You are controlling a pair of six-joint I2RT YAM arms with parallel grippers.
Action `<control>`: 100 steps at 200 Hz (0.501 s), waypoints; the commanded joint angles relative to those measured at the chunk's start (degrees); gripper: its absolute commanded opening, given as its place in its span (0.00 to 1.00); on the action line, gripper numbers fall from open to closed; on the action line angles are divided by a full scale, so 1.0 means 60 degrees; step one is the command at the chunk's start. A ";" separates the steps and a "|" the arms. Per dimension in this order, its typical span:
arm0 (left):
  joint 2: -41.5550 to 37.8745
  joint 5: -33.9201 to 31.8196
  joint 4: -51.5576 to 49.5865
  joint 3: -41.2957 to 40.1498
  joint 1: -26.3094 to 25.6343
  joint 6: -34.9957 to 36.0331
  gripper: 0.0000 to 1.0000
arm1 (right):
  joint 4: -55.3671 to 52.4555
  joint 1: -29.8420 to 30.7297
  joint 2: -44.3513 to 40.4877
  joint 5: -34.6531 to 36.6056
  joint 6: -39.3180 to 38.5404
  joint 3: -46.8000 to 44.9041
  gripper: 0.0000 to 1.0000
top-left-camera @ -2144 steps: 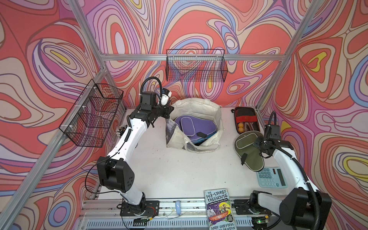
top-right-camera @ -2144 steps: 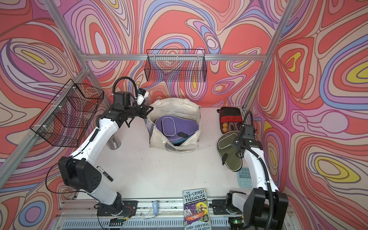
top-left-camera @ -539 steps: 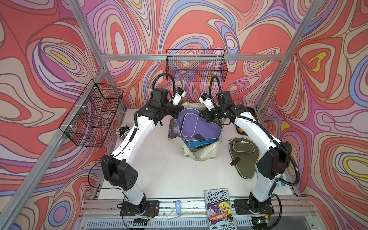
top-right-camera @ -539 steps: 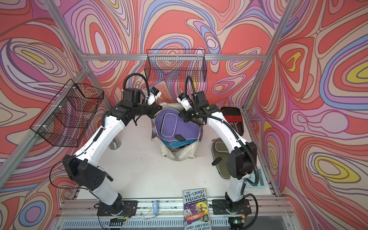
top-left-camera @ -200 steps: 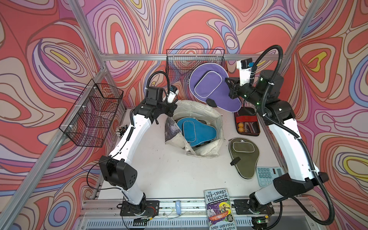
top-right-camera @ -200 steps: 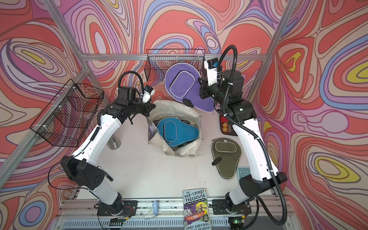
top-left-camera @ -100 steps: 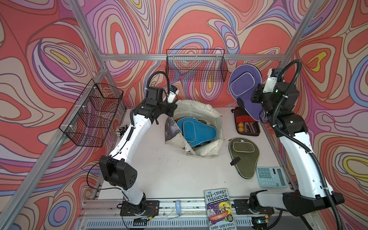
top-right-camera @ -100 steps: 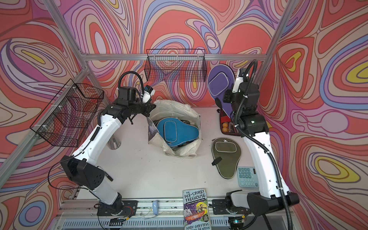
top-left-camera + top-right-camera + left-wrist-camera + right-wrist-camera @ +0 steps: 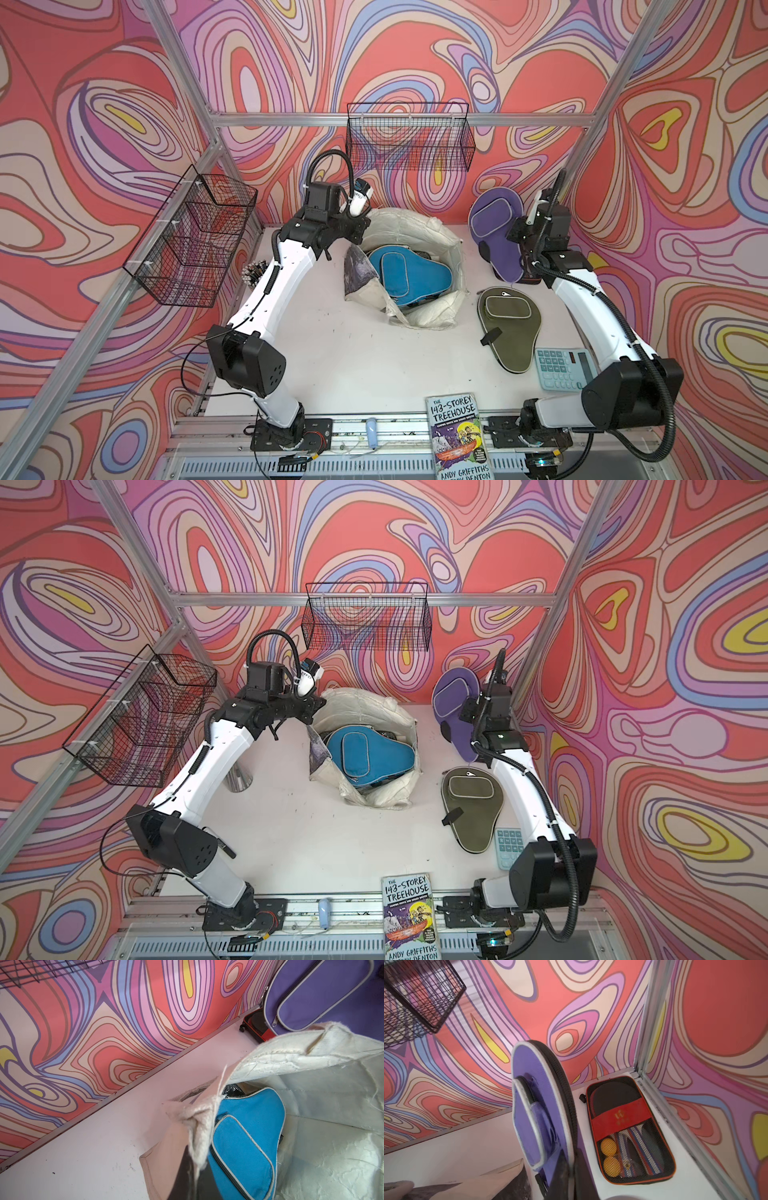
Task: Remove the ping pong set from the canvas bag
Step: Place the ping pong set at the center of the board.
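The cream canvas bag [image 9: 419,226] [image 9: 365,704] stands open at the back middle of the table. Inside it lies a blue paddle cover [image 9: 409,272] [image 9: 365,750] [image 9: 245,1142]. My left gripper [image 9: 361,232] [image 9: 313,712] [image 9: 196,1180] is shut on the bag's rim, left of the opening. My right gripper [image 9: 515,243] [image 9: 467,712] [image 9: 572,1178] is shut on the edge of a purple paddle cover [image 9: 494,224] [image 9: 451,700] [image 9: 537,1105], held upright near the back right corner. Beside it a rectangular case [image 9: 623,1118] [image 9: 255,1026] with paddles and orange balls lies on the table. An olive cover [image 9: 509,322] [image 9: 471,802] lies right of the bag.
A pale blue calculator [image 9: 565,368] sits at the front right and a paperback book [image 9: 457,436] at the front edge. Black wire baskets hang on the back wall [image 9: 409,137] and the left wall [image 9: 191,237]. A metal cup [image 9: 237,779] stands behind the left arm.
My right arm has carried the purple cover from high up near the back wall down and to the right, close to the back right corner. The left gripper has kept its hold on the bag.
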 commanded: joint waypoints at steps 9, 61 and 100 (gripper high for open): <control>-0.0643 0.0344 0.0769 0.0020 0.0033 -0.0039 0.00 | 0.2067 -0.0166 0.0614 -0.1203 0.1302 -0.0290 0.00; -0.0628 0.0405 0.0763 0.0026 0.0051 -0.0066 0.00 | 0.3545 -0.0236 0.1915 -0.2285 0.2353 -0.0350 0.00; -0.0637 0.0468 0.0778 -0.0038 0.0049 -0.0105 0.00 | 0.3994 -0.0246 0.2732 -0.2352 0.2685 -0.0229 0.00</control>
